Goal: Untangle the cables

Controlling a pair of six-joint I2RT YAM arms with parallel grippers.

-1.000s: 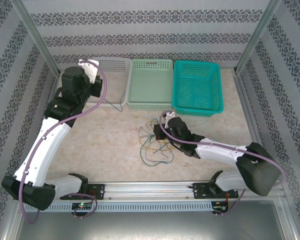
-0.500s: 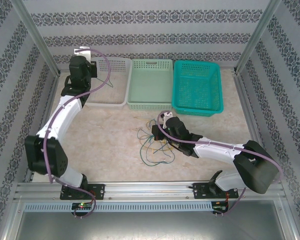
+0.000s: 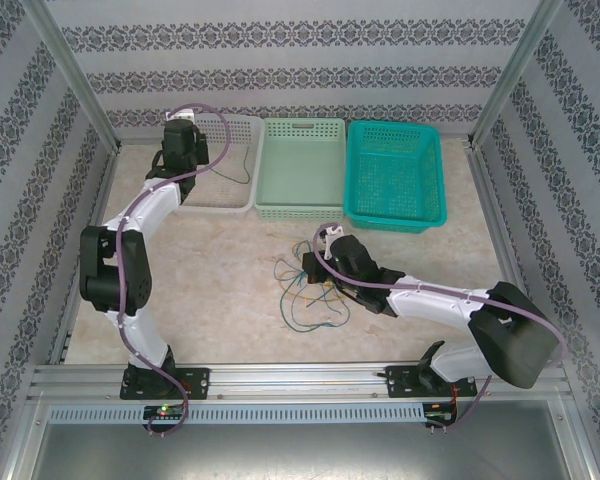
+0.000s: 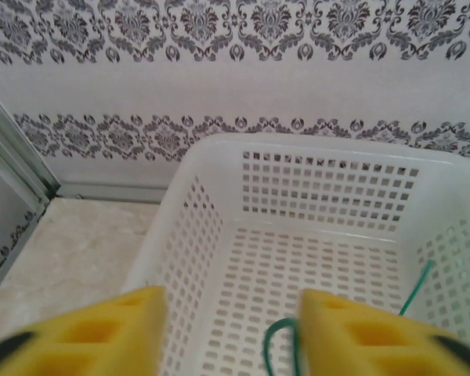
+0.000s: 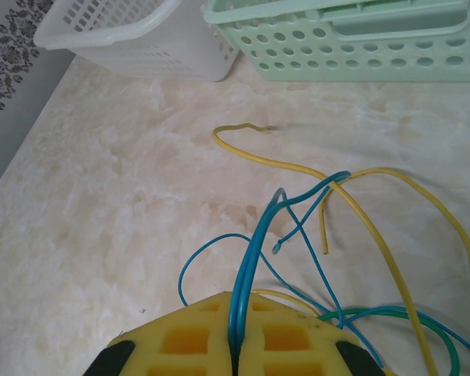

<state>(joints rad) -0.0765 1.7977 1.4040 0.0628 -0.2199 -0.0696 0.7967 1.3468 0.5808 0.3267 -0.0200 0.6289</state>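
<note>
A tangle of cables (image 3: 310, 292) in yellow, blue and green lies on the table in front of the baskets. My right gripper (image 3: 315, 265) hangs over the tangle's far edge. In the right wrist view it (image 5: 236, 313) is shut on a doubled blue cable (image 5: 254, 251), with yellow cable (image 5: 376, 204) and green cable (image 5: 407, 317) loops beside it. My left gripper (image 3: 185, 150) hangs over the white basket (image 3: 220, 205), open (image 4: 231, 321) with a green cable loop between its yellow fingers (image 4: 360, 329). The same green cable (image 4: 278, 345) lies in that basket (image 4: 180, 235), just inside the right finger.
A pale green basket (image 3: 300, 212) and a teal basket (image 3: 395, 222) stand in a row to the right of the white one at the back. Patterned walls and metal posts close in the table. The marble surface left of the tangle is bare.
The left arm has swung back over the white basket and its jaws have opened. The green cable that hung from it now lies in the basket. The right arm has barely moved.
</note>
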